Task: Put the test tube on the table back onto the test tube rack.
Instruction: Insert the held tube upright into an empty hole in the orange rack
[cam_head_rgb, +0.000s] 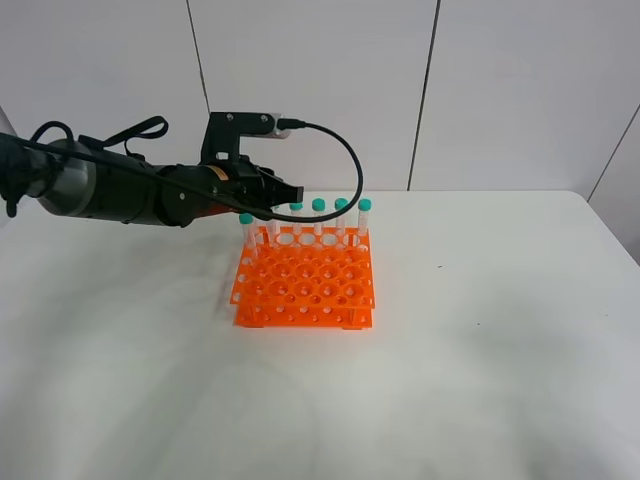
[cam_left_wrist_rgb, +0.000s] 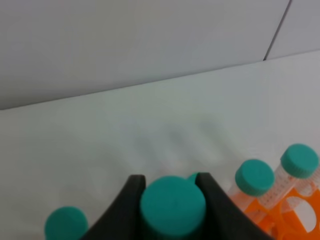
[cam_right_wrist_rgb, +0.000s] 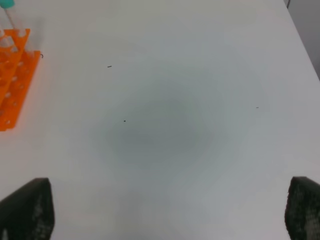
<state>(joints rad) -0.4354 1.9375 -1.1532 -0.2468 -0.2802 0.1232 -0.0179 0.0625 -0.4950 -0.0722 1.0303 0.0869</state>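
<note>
White matte table (cam_head_rgb: 480, 380) ran plain across the front, nothing lying loose on it in any view, w/ your right gripper (cam_right_wrist_rgb: 165, 210) hanging over it well apart from the work, jaws spread wide & holding nothing. Mid-table sat the test tube rack (cam_head_rgb: 305, 285): bright orange plastic, two tiers, approx. square, a grid of round holes, most of them vacant. At its back-left corner your left gripper (cam_left_wrist_rgb: 170, 179) was pinched on the test tube (cam_left_wrist_rgb: 172, 205), black fingers pressed either side of the teal screw cap. So the task's tube was off the table & up at the rack's rear row, roughly upright as far as the wrist cam showed; its clear body & tapered tip were hidden, so you couldn't tell if the tip was in a hole yet. Judged step: insertion, near the end of the job. Next move prob. calls for a straight, slow drop w/ the tip centred over a free hole, no sideways drift, then letting go only once the tube sits. Neighbour tubes (cam_head_rgb: 341, 215) stood just beside in the same row, slim clear plastic w/ identical teal caps, so clearance looked tight & a bump could tilt them. Behind it all, a pale panelled wall (cam_head_rgb: 300, 80) w/ thin dark seams.
</note>
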